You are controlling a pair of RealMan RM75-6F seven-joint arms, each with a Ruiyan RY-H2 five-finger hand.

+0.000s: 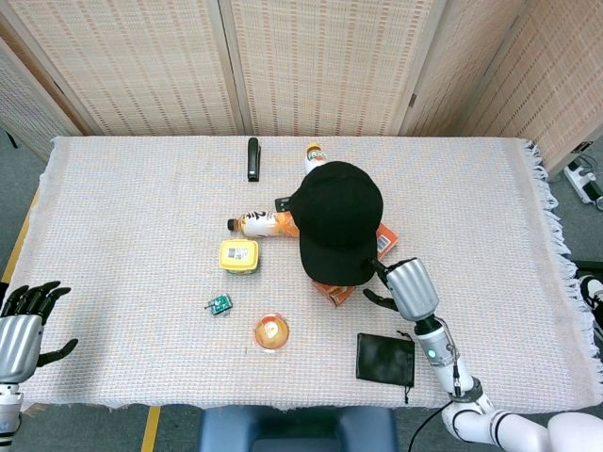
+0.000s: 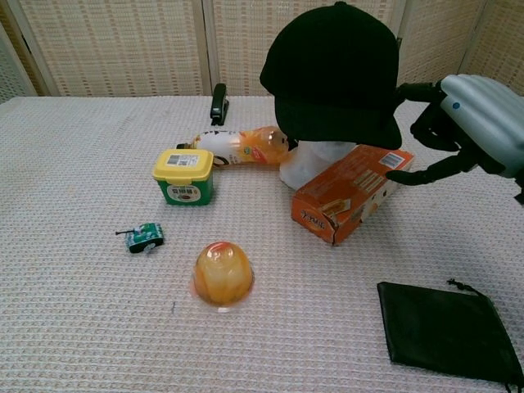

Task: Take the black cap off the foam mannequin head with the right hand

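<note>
black cap (image 2: 336, 74) on foam mannequin head (image 2: 315, 160) | right hand (image 2: 471, 123) just beside cap, fingers spread, holding nothing | left hand (image 1: 21, 330) well apart from cap, fingers spread

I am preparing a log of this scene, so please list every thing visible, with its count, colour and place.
cap: one, black, on the foam mannequin head
foam mannequin head: one, white, table centre
box: one, orange, beside the head
bottle: one lying, orange drink, left of the head
second bottle: one, orange cap, behind the cap
tub: one, yellow lid, green body
stapler: one, black, far side
toy tank: one, green
jelly cup: one, orange, near edge
pouch: one, black, near right
tablecloth: one, pale woven
right hand: open, fingers near the cap brim
left hand: open, near left edge
</note>
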